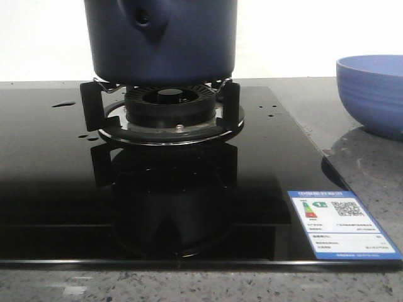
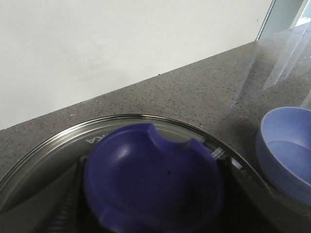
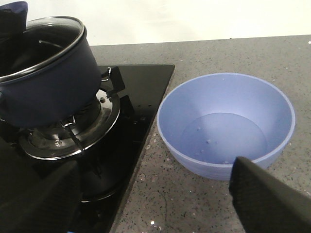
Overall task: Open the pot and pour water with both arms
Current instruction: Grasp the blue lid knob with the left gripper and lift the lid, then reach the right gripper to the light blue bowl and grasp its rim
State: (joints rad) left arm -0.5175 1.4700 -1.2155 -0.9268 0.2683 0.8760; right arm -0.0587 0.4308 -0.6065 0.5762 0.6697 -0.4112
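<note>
Sitting on the stove ring (image 1: 170,116), the pot (image 1: 160,41) is in the middle of the black stove top (image 1: 56,189), with its glass lid (image 3: 41,46) on. Small water (image 1: 63,104) drops shine on the stove top. A light blue bowl (image 3: 226,124) stands on the grey desk (image 3: 204,58) just beside the stove. The right tool (image 3: 160,194) has its dark fingers (image 3: 269,201) spread apart. The left tool is over the lid, but whether it is apart or together cannot be told.

Both grippers show, the right one with two black textured fingers (image 3: 267,194) at the lower corners of its wrist frame, spread wide apart. Neither arm appears in the front frame.
</note>
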